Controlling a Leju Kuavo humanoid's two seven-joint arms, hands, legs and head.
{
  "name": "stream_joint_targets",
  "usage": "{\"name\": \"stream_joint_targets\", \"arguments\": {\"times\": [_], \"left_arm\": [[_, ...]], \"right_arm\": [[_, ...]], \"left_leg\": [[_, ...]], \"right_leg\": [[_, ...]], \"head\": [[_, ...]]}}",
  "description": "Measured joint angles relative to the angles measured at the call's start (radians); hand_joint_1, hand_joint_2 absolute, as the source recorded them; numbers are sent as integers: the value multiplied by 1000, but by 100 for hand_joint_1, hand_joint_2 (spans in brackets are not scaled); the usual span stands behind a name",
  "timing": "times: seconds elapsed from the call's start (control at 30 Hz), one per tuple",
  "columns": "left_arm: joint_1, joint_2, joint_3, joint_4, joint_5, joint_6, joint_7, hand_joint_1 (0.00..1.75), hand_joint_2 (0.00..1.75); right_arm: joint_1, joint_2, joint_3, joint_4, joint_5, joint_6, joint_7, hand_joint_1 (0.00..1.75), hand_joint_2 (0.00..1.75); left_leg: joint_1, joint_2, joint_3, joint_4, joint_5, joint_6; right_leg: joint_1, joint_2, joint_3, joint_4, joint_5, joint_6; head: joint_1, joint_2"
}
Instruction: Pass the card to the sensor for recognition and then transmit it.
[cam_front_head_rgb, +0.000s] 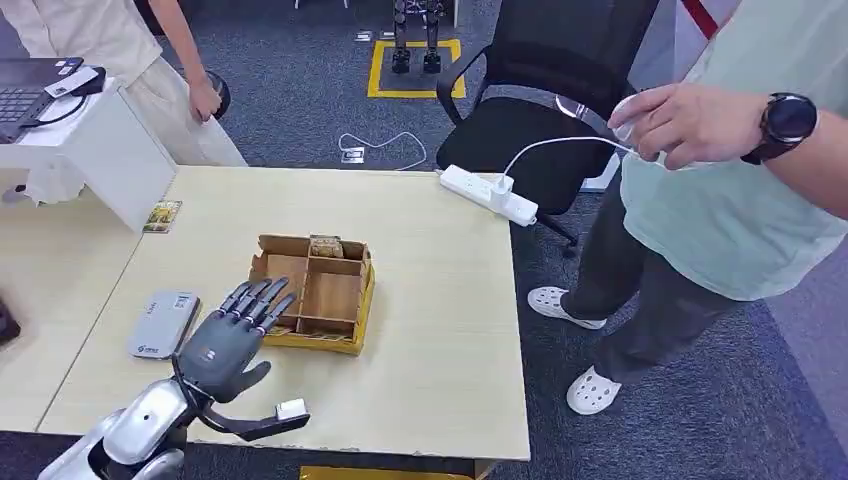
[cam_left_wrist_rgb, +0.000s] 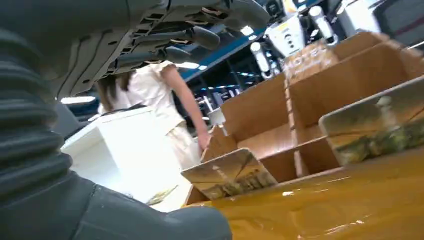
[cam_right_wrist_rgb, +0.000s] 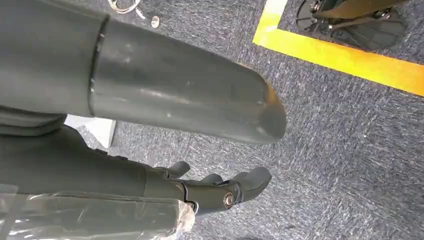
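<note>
The left hand (cam_front_head_rgb: 228, 345) hovers released, fingers spread, over the near left corner of the cardboard divider box (cam_front_head_rgb: 335, 292) on the counter (cam_front_head_rgb: 440, 330). Cards (cam_left_wrist_rgb: 230, 172) stand upright in the box's compartments; another card (cam_front_head_rgb: 162, 215) lies far left. The grey sensor (cam_front_head_rgb: 164, 323) sits just left of the hand. The right hand (cam_right_wrist_rgb: 220, 192) hangs above carpet, seemingly holding nothing.

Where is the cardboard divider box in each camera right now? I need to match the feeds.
Head view: cardboard divider box at table centre, just beyond the left hand.
Left wrist view: the box shows close up, its compartments behind the yellow front rim.
Right wrist view: not in it; carpet floor there.
Shared landmark: the person in the cream top, also in the left wrist view.
</note>
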Motion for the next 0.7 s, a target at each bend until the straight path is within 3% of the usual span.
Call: {"name": "stream_joint_targets", "arguments": {"times": [0.17,0.4,0.43,0.47,0.57,0.7], "left_arm": [[-10,-32,1,63,-23,8,54,0,175],[-11,-51,24,109,-19,2,59,0,175],[-10,-53,27,111,-19,2,60,7,175],[-10,-56,30,115,-18,1,62,175,175],[-10,-59,37,123,5,-33,47,175,175],[-8,-63,48,124,10,-27,44,175,175]], "right_arm": [[3,0,-3,0,3,0,0,0,0],[7,0,-3,0,3,-1,7,0,0],[8,0,-4,0,3,-2,7,0,0],[8,0,-4,-1,3,-3,8,0,0],[9,0,-4,-3,2,-3,9,0,0],[11,0,-6,-5,-1,-3,9,0,0]], "left_leg": [[0,0,0,0,0,0],[0,0,0,0,0,0],[0,0,0,0,0,0],[0,0,0,0,0,0],[0,0,0,0,0,0],[0,0,0,0,0,0]], "right_leg": [[0,0,0,0,0,0],[0,0,0,0,0,0],[0,0,0,0,0,0],[0,0,0,0,0,0],[0,0,0,0,0,0],[0,0,0,0,0,0]], "head": [[0,0],[0,0],[0,0],[0,0],[0,0],[0,0]]}}
